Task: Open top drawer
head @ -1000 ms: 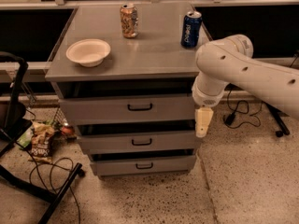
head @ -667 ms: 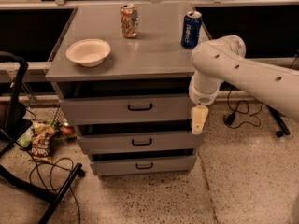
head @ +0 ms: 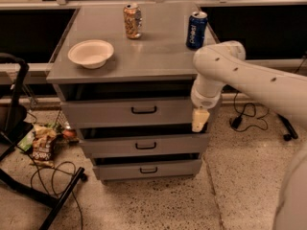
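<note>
Nearest the camera, at about 8 o'clock in the view, a black metal chair base [head: 61, 201] and loose black cables [head: 29, 176] lie on the speckled floor, with a crumpled orange snack bag [head: 42, 147] just behind them.

Next comes the grey metal cabinet: a short grey bottom drawer [head: 148, 169], a short grey middle drawer [head: 110, 146], and above them the top drawer [head: 100, 113] – the tallest grey flat front, with a small black bar handle [head: 144, 110] at its centre. It sits directly under the grey cabinet top [head: 158, 61], a dark gap showing above its front, and it looks shut or barely out.

The robot's pale cream gripper [head: 200, 120] hangs from the white arm [head: 249, 78], pointing towards 6 o'clock at the right end of the top drawer's front, close to its lower edge. Whether it is spread or pressed together cannot be told, and it pinches nothing that shows.

The coming move turns on one relation – the handle lies at 9 o'clock from the gripper, well apart, and the bar's long axis runs level, 9 to 3. By that judgement the gripper must close at the right end of the front, not across the bar, before any pull.

Farther back on the cabinet top stand a shallow white bowl [head: 91, 53] at 10 o'clock, an orange drink can [head: 132, 20] and a blue drink can [head: 196, 29], both upright and apart
</note>
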Controlling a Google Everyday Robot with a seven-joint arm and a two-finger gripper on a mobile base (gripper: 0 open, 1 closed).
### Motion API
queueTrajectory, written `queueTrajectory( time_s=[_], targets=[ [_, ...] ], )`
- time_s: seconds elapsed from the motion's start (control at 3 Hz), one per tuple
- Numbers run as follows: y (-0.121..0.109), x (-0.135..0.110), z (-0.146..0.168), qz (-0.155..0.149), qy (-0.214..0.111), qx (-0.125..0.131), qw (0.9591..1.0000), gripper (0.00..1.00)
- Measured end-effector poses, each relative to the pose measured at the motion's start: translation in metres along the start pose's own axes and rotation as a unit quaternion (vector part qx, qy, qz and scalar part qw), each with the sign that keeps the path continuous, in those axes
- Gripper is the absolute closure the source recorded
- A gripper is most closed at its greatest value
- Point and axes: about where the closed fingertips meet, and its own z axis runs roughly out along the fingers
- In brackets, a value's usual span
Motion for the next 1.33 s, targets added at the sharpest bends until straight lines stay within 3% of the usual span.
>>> queueTrajectory(
  time_s=[1.0,1.33],
  targets=[
    [-0.002,0.009,-0.013,0.006,0.008,-0.003,0.9999,0.99],
    [0.023,0.024,-0.025,0.028,0.014,-0.020,0.9993,1.00]
  ],
)
